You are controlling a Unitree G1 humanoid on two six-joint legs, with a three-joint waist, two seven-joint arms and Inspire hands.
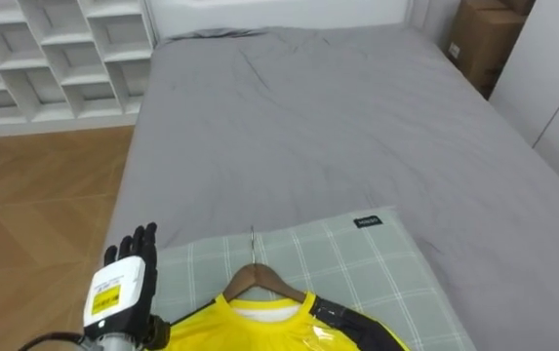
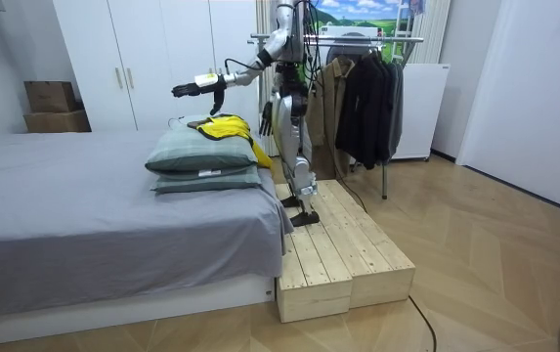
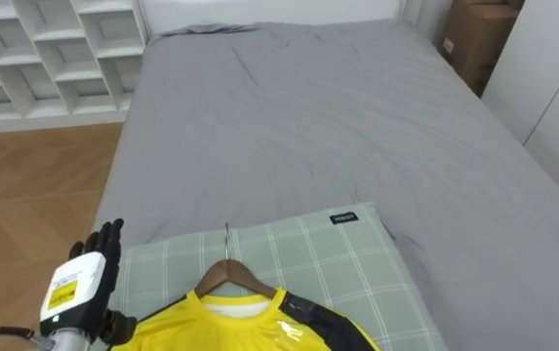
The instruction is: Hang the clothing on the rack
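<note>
A yellow shirt (image 1: 259,329) with black trim lies on a wooden hanger (image 1: 262,279), whose metal hook (image 1: 252,244) points toward the bed's far end. Shirt and hanger rest on a green checked pillow (image 1: 357,255), the top of a stack at the near end of the bed. My left hand (image 1: 128,283) is raised at the pillow's left edge, left of the hanger and apart from it, its fingers straight and open. In the room view it reaches out over the pillows (image 2: 193,90). My right hand (image 2: 265,119) hangs by my side. I stand on a wooden platform (image 2: 343,249) at the bed's end.
The grey bed (image 1: 338,117) stretches ahead. White cube shelving (image 1: 55,49) stands at the far left on wood floor, and cardboard boxes (image 1: 484,39) at the far right. Behind me a clothes rail (image 2: 367,39) holds several dark garments (image 2: 367,98).
</note>
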